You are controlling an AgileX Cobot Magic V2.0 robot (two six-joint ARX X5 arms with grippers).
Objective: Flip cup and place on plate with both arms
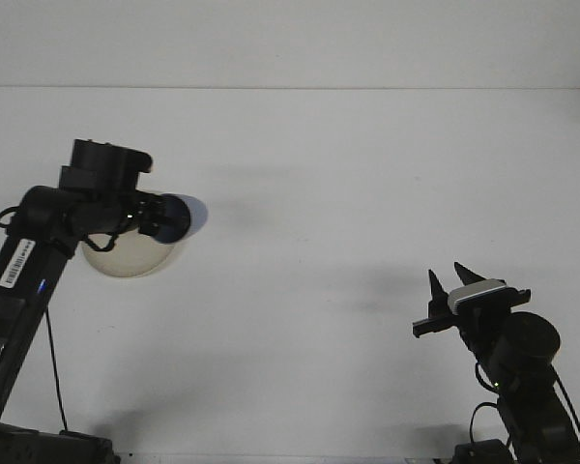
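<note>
While carried on its side, cup point(186, 217) sits clamped in my left gripper point(164, 217), at three o'clock of the plate point(126, 261). Right gripper point(448, 284): fingers spread, empty, idle. Step: transport. Next, I judge: upright, lower onto plate.

Blue cup point(186, 216) (sideways) over cream plate point(126, 261)

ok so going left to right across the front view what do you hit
left arm → plate, partly hidden under the arm → cup, held sideways by the left gripper → bare table → right gripper, open.
</note>
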